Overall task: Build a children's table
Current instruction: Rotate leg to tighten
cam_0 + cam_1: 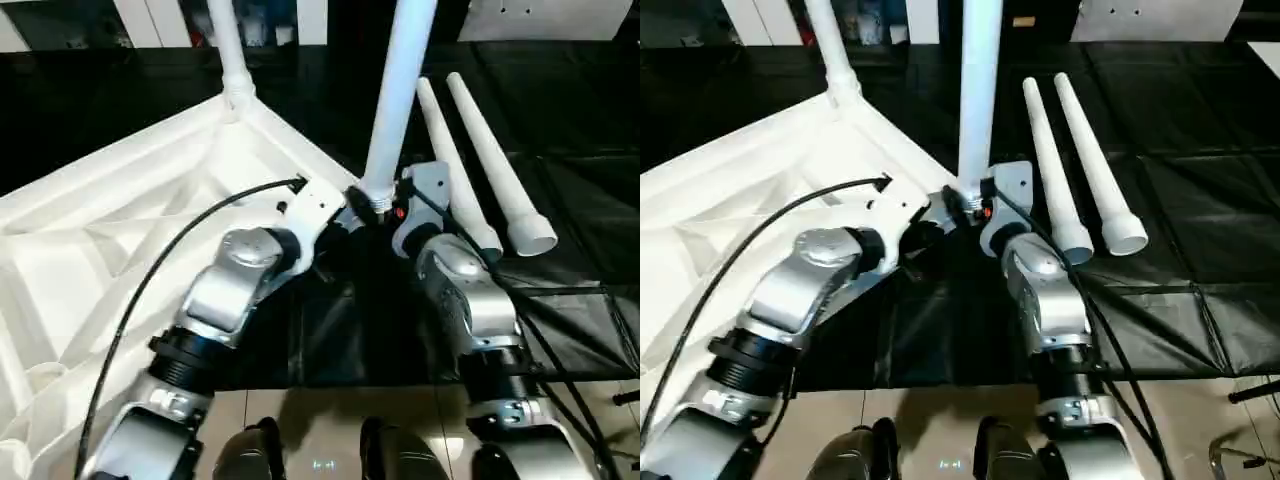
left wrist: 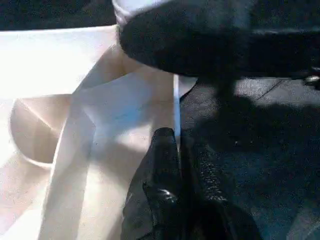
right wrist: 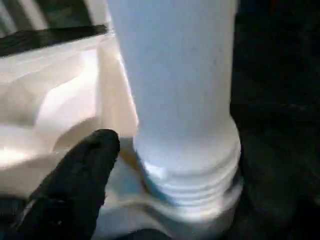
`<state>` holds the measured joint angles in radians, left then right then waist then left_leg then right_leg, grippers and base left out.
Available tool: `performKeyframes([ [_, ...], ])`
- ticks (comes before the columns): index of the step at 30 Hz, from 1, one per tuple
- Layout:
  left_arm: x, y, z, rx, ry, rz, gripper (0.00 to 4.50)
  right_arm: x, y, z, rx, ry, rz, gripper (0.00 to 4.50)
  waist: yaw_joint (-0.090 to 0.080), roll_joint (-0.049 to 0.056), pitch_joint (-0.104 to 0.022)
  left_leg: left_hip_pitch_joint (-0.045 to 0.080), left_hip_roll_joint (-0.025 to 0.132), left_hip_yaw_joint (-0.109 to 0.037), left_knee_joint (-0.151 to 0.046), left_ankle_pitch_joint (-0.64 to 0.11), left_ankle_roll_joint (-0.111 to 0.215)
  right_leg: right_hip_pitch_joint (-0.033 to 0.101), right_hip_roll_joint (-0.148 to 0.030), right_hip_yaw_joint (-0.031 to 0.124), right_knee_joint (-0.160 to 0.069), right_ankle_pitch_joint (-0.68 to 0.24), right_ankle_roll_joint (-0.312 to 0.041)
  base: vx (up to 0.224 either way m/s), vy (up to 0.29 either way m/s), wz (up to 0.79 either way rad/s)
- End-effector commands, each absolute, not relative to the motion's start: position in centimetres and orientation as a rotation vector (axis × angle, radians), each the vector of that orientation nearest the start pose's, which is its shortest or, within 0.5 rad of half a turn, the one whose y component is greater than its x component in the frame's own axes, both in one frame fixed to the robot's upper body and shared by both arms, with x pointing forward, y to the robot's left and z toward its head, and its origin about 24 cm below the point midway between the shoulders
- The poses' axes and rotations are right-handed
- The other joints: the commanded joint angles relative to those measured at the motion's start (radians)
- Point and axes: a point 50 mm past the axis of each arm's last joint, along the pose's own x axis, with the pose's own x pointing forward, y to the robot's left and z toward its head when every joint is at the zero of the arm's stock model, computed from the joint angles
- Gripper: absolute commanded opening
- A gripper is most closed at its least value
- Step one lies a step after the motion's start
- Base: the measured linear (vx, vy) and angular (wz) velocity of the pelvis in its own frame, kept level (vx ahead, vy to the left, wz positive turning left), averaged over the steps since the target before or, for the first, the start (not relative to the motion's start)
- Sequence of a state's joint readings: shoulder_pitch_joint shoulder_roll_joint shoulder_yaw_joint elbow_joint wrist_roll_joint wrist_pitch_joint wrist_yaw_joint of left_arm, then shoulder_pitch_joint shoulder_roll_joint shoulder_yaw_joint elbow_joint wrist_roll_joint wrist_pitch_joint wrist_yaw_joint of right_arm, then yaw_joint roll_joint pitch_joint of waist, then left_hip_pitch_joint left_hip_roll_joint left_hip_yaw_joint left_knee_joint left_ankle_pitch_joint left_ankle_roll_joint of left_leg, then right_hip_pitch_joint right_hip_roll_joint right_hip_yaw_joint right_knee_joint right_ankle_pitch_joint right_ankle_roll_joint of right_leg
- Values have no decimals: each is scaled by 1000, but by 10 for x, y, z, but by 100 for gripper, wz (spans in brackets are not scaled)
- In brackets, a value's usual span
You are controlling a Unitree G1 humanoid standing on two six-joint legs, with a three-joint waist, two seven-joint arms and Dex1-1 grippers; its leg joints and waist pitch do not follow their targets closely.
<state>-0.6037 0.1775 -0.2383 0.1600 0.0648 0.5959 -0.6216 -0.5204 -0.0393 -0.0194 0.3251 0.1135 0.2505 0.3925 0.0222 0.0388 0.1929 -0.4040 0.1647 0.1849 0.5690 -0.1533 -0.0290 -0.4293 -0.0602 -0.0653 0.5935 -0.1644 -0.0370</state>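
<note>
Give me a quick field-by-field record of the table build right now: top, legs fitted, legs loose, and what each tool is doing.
Tabletop: upside down, ribbed underside up
Legs standing in corner sockets: two, far corner leg and near corner leg
Near leg's thread: partly showing above its socket
Loose legs: two, lying side by side on the black surface
Left tool: shut, at the tabletop's edge
Right tool: open, at the near leg's base
</note>
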Motion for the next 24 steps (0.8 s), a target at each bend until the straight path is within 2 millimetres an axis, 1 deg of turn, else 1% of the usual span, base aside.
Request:
performKeyframes([
  [1,332,76,128,341,160,-839,0,331,-91,80,64,109,621,439,3,-9,-84,17,56,-29,-57,-138,106,64,-92,59,-72,-187,-203,0,0,0],
  [2,331,84,126,365,167,-864,0,329,-104,85,16,81,663,445,5,-9,-90,15,55,-29,-53,-104,119,68,-93,58,-66,-140,-213,0,0,0],
  [3,331,89,126,385,163,-885,0,327,-113,88,-16,69,698,445,6,-8,-93,13,55,-28,-50,-72,137,69,-89,58,-57,-77,-226,0,0,0],
  [4,330,93,124,397,165,-902,0,325,-119,91,-40,57,729,445,7,-7,-93,12,55,-28,-47,-56,159,69,-87,57,-53,-32,-236,0,0,0],
  [6,329,99,122,418,174,-921,0,324,-128,95,-69,47,760,445,8,-6,-94,14,57,-27,-45,-45,179,68,-86,56,-48,1,-253,0,0,0],
  [7,329,100,122,426,175,-929,0,324,-130,97,-78,45,768,445,9,-5,-93,14,57,-27,-45,-46,185,67,-86,55,-50,1,-257,0,0,0],
  [8,329,102,121,438,176,-942,0,324,-134,98,-89,42,780,445,8,-6,-93,14,60,-26,-45,-48,187,67,-87,55,-49,-3,-266,0,0,0],
  [9,327,106,119,447,178,-971,0,324,-140,102,-108,33,813,445,10,-4,-93,17,62,-26,-44,-55,187,64,-87,55,-51,-18,-269,0,0,0],
  [10,326,108,118,465,175,-998,0,323,-144,104,-126,29,835,445,14,-4,-94,18,63,-27,-43,-56,188,65,-88,55,-49,-23,-270,0,0,0],
  [11,325,109,117,474,173,-1010,0,323,-146,105,-134,27,845,445,13,-4,-93,17,64,-26,-44,-53,189,63,-87,55,-49,-21,-272,0,0,0],
  [12,322,113,115,501,172,-1067,0,322,-152,110,-169,21,892,445,15,-5,-92,17,64,-27,-44,-64,190,63,-87,54,-51,-36,-272,0,0,0],
  [14,318,118,114,527,168,-1125,0,323,-159,114,-218,24,926,445,16,-4,-91,19,65,-26,-45,-76,180,63,-88,55,-51,-56,-271,0,0,0],
  [15,317,121,113,540,172,-1153,0,322,-161,115,-233,34,962,445,17,-5,-92,21,66,-26,-46,-84,178,61,-88,54,-53,-68,-271,0,0,0],
  [16,316,123,113,550,175,-1172,0,322,-162,115,-243,43,989,445,18,-5,-91,21,65,-24,-46,-92,173,62,-88,56,-52,-79,-270,0,0,0],
  [17,314,125,112,563,179,-1196,0,320,-162,116,-258,50,1024,445,20,-5,-90,21,66,-24,-47,-97,169,60,-87,56,-53,-88,-271,0,0,0],
  [18,314,125,112,568,180,-1203,0,320,-162,116,-262,53,1035,445,23,-4,-91,22,67,-24,-46,-99,167,61,-89,55,-52,-94,-271,0,0,0],
  [19,312,128,111,583,189,-1236,0,317,-162,116,-279,77,1093,445,25,-4,-91,21,68,-25,-46,-99,167,60,-89,56,-52,-93,-272,0,0,0],
  [20,311,129,111,591,191,-1258,0,316,-162,116,-297,90,1124,445,25,-9,-92,21,68,-25,-46,-98,168,62,-88,55,-52,-93,-271,0,0,0],
  [22,309,132,111,598,199,-1300,0,315,-161,115,-322,120,1180,445,31,-6,-94,22,69,-23,-44,-87,169,60,-88,56,-48,-85,-274,0,0,0],
  [24,307,132,112,605,201,-1341,0,313,-158,115,-324,139,1243,445,35,-7,-94,22,69,-23,-43,-84,173,59,-88,55,-47,-82,-278,0,0,0],
])
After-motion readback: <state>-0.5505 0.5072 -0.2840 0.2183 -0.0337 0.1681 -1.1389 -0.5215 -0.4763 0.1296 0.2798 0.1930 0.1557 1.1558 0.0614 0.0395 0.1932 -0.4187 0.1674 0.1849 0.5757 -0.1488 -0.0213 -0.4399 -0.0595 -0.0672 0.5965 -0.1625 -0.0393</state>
